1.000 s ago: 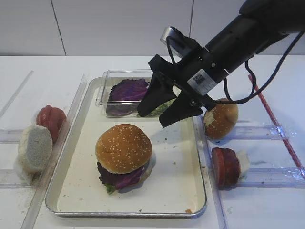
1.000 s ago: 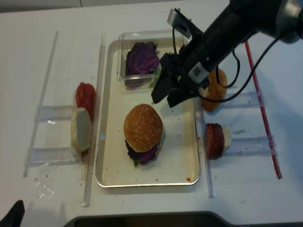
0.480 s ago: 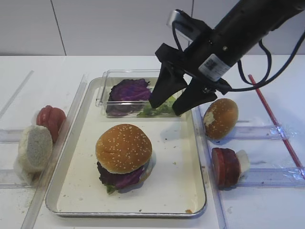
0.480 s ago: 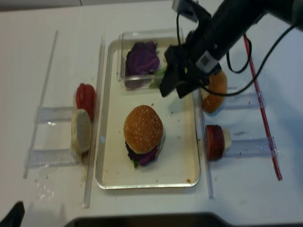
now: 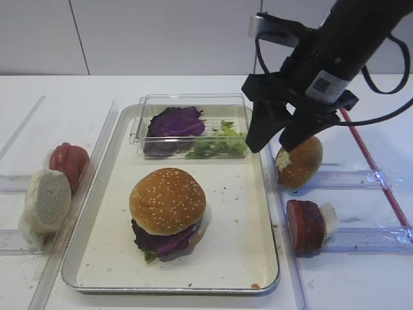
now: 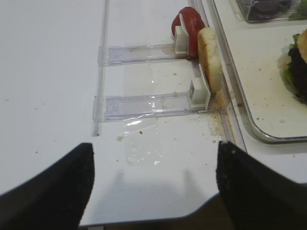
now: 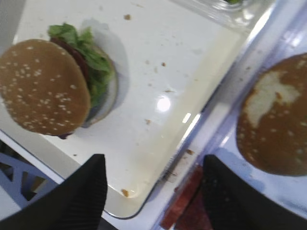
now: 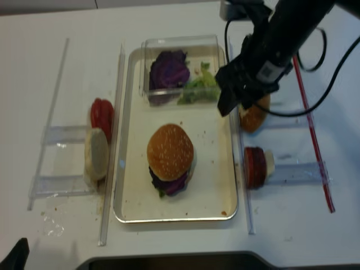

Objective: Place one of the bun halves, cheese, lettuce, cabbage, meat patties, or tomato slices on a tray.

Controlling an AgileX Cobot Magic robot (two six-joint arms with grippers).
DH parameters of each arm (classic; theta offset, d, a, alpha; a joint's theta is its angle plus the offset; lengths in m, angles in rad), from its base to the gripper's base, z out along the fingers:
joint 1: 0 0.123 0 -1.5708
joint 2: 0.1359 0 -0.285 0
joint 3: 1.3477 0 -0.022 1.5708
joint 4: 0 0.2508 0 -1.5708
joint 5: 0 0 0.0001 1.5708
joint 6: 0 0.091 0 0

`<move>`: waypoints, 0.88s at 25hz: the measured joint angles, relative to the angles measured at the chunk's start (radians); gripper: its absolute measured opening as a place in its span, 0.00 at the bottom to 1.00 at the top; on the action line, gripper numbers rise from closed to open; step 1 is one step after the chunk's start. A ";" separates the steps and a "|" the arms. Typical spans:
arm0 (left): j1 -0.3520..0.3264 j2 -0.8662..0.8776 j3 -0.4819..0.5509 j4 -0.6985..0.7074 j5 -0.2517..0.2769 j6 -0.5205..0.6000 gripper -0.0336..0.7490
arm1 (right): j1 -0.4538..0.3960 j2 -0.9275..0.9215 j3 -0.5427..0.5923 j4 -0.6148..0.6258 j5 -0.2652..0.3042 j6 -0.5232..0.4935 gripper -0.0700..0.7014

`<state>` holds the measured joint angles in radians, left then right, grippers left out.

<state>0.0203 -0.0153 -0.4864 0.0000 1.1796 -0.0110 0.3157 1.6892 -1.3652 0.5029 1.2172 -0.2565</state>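
A sesame-seeded bun half (image 5: 167,200) tops a stack of cabbage and lettuce on the tray (image 5: 239,258). My right gripper (image 5: 271,143) hangs open and empty above the tray's right rim, beside the other sesame-seeded bun half (image 5: 300,160). In the right wrist view its fingers (image 7: 91,191) straddle that rim, with the stack (image 7: 43,86) at the upper left and a meat patty (image 7: 187,206) below. More cabbage (image 5: 174,121) and lettuce (image 5: 216,145) lie in the clear box. My left gripper (image 6: 153,187) is open over bare table, left of the tomato slices (image 6: 189,24).
The clear plastic box (image 5: 139,129) stands at the tray's far end. Clear holder rails flank the tray: a pale bun half (image 5: 46,200) and tomato slices (image 5: 68,161) on the left, meat patties (image 5: 305,225) on the right. A red rod (image 5: 374,161) lies at the far right.
My right gripper has swung right and risen, from over the clear box and tray's far end to above the tray's right rim. It stays open and empty. The food has not moved.
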 joint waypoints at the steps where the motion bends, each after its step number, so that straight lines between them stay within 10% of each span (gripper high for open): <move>1: 0.000 0.000 0.000 0.000 0.000 0.000 0.67 | 0.000 -0.004 0.000 -0.036 0.002 0.014 0.68; 13: 0.000 0.000 0.000 0.000 0.000 0.000 0.67 | 0.000 -0.011 0.000 -0.459 0.006 0.263 0.68; 22: 0.000 0.000 0.000 0.000 0.000 0.000 0.67 | -0.020 -0.011 0.000 -0.482 0.006 0.332 0.68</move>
<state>0.0203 -0.0153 -0.4864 0.0000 1.1796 -0.0110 0.2962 1.6783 -1.3652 0.0207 1.2232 0.0756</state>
